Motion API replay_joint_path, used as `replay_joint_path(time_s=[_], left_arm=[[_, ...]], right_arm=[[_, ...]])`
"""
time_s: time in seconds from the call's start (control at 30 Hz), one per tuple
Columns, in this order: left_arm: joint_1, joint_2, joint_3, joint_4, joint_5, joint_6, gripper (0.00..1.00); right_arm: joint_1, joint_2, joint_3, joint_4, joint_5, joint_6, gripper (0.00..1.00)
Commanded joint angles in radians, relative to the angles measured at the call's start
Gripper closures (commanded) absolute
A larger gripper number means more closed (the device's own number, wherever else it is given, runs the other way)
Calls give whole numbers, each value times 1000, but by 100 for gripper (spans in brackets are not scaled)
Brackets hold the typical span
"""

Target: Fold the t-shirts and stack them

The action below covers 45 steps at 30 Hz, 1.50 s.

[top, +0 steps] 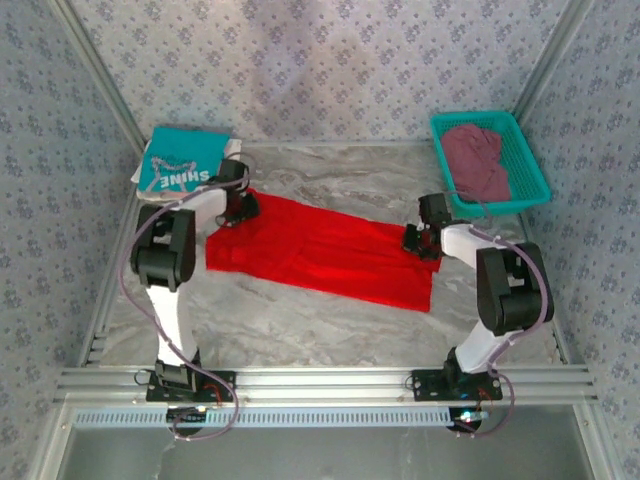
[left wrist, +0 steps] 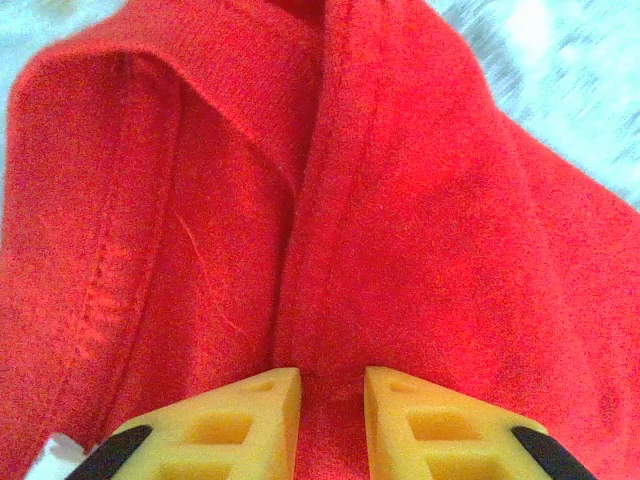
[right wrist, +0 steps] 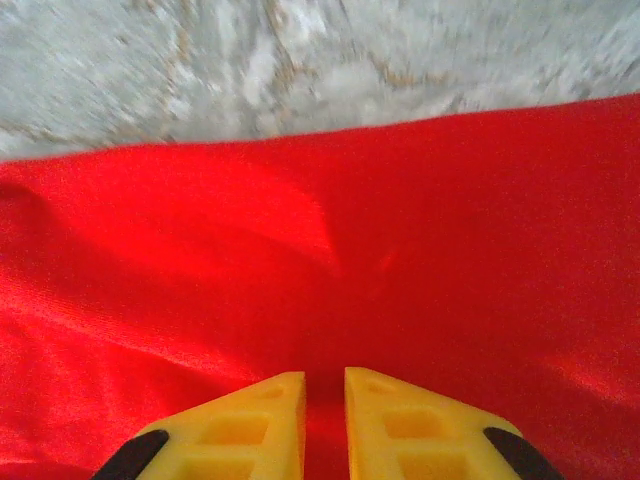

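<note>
left gripper (left wrist: 332, 385): fingers nearly together, pinching a fold of red t-shirt (top: 320, 250) | right gripper (right wrist: 325, 385): nearly together, pinching the opposite end | red t-shirt: folded lengthwise on table (top: 300, 320), 2 ends gripped

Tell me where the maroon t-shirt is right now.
In the top view, the maroon t-shirt lies crumpled inside the teal basket at the far right corner of the table.

red t-shirt (top: 320, 252) folded lengthwise, teal t-shirt (top: 180, 166) folded, maroon t-shirt (top: 478, 160) bunched
</note>
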Motion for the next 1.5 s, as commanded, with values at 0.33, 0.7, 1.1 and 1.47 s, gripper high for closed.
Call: replay_joint_path(time_s=[0.33, 0.7, 1.1, 1.47], left_arm=[[-24, 195, 495, -155, -63, 36, 69], [-52, -245, -187, 45, -88, -70, 59], [-55, -37, -75, 7, -22, -68, 62], [-143, 508, 841, -293, 212, 78, 64]], right_arm=[[121, -140, -164, -142, -44, 154, 80], [166, -255, -25, -239, -2, 161, 67], [115, -220, 125, -132, 12, 72, 66], [45, -395, -133, -19, 47, 130, 64]])
